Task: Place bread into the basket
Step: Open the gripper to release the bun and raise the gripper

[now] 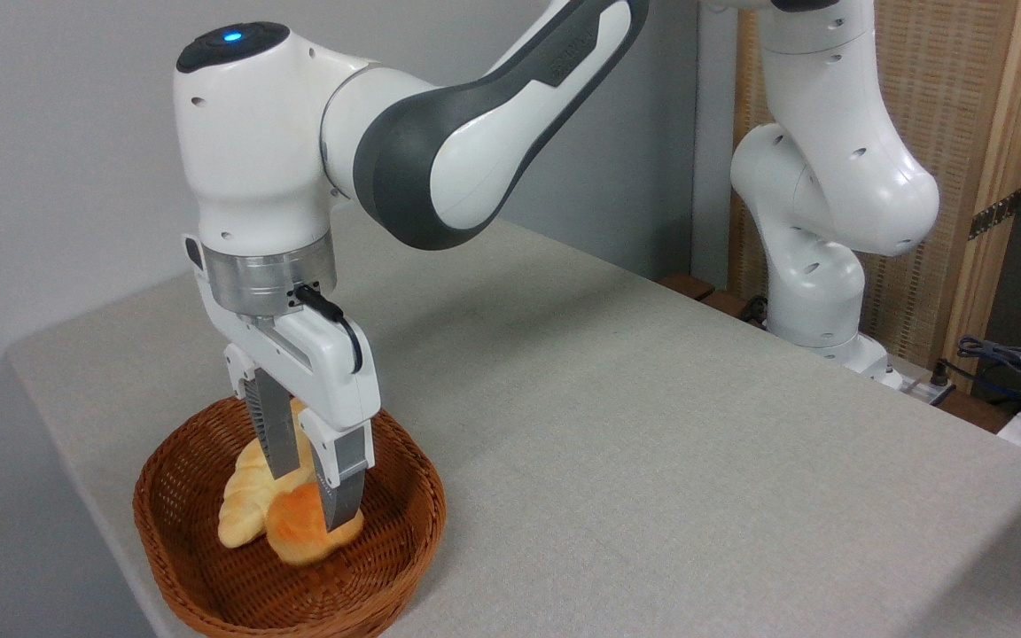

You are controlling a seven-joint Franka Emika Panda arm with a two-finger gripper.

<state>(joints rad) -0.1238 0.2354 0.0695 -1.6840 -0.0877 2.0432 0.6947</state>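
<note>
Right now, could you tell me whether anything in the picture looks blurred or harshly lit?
In the fixed camera view the bread is smeared and soft in the basket, while the gripper and pale loaf stay sharper; lighting is soft and even, without glare.

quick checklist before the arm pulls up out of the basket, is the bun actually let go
1. Bread inside the basket: ok, it sits low within the rim.
2. Gripper released: ok, the near finger overlaps the bun but the fingers are wide open and no longer grip it.
3. Bun resting on the weave: cannot tell, its underside is hidden, though it looks settled.
4. Pale twisted loaf clear of the fingers: not ok, it lies right behind them, touching the bun, and could be nudged.
5. Path straight up: ok, nothing shows above the gripper but the arm itself.
6. Basket on the table: ok, though it sits near the front corner.
</note>
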